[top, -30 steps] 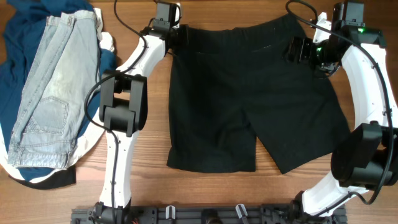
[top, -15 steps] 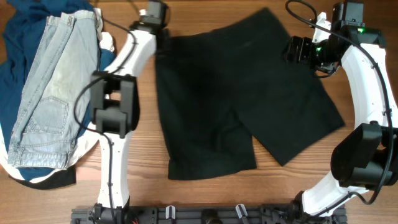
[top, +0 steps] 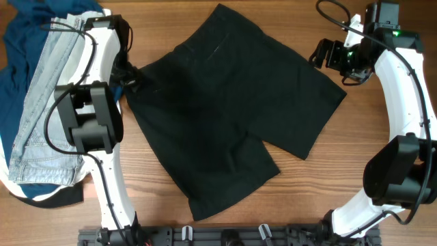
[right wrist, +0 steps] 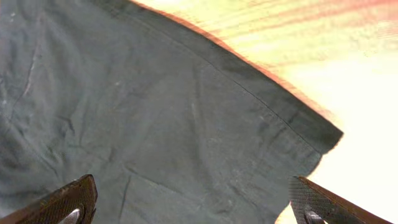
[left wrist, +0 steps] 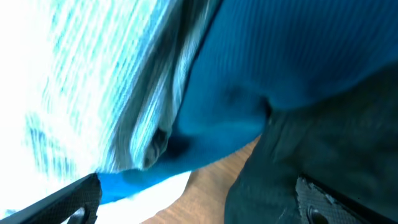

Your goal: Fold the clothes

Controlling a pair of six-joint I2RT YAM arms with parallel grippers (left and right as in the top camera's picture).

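Observation:
The black shorts (top: 232, 109) lie flat and skewed across the middle of the table, one corner pointing to the far edge and the legs toward the near edge. My left gripper (top: 128, 76) is at their left corner and open. In the left wrist view the left gripper (left wrist: 196, 205) has its fingers far apart, with bare wood between them and the shorts' black edge (left wrist: 323, 143) beside the right finger. My right gripper (top: 328, 55) hangs open just beyond the shorts' right side. Seen from the right wrist, the right gripper (right wrist: 193, 208) spans a hemmed corner of the shorts (right wrist: 186, 124), holding nothing.
Light-blue jeans (top: 48, 102) lie on a dark blue garment (top: 20, 41) at the table's left, over something white (top: 92, 160). The left wrist view shows the jeans (left wrist: 112, 81) and the blue garment (left wrist: 249, 74) close to that gripper. A dark rail (top: 225, 236) runs along the near edge.
My left arm swept left and toward the near edge, dragging the shorts' corner so the whole garment slid left and turned askew. Its gripper now stands open. The right arm stayed put.

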